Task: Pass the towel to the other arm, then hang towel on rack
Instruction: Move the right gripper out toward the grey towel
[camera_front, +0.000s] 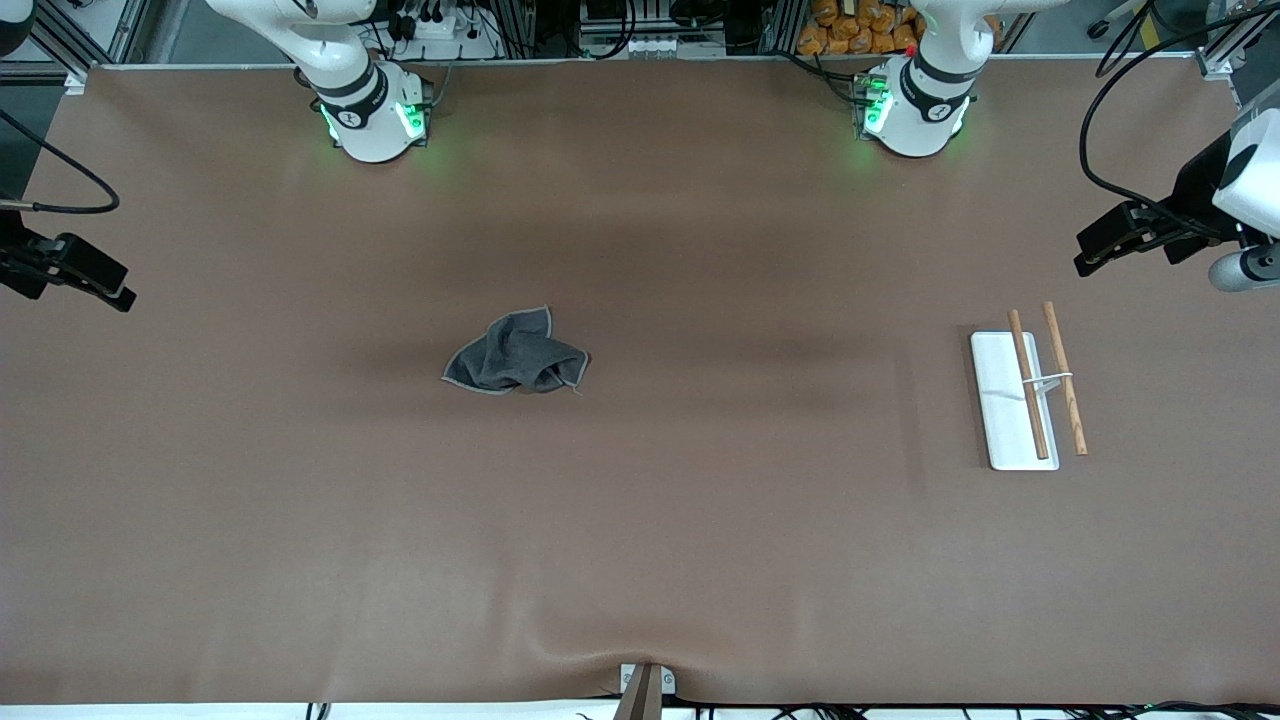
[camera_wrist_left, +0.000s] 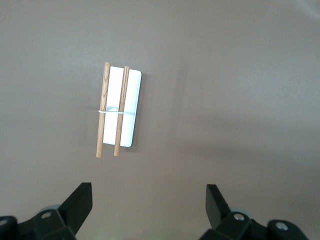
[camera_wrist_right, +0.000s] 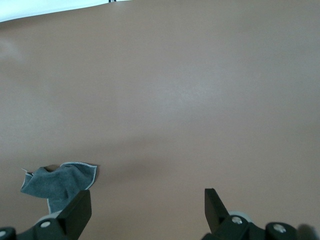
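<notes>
So from my remote seat, the towel (camera_front: 517, 354) is lying crumpled on the brown table (camera_front: 640, 520) toward the right arm's end, and the rack (camera_front: 1027, 392) sits well apart toward the left arm's end. Both arms are waiting up high. The left gripper (camera_wrist_left: 148, 210) hangs over the table near the rack and the right gripper (camera_wrist_right: 147, 212) near the towel, both spread wide with nothing in them.

A brown table (camera_front: 640, 520) cover with orange items (camera_front: 850, 30) past its edge.

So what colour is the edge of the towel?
Light grey, round the dark-grey towel. The front view shows it best.
</notes>
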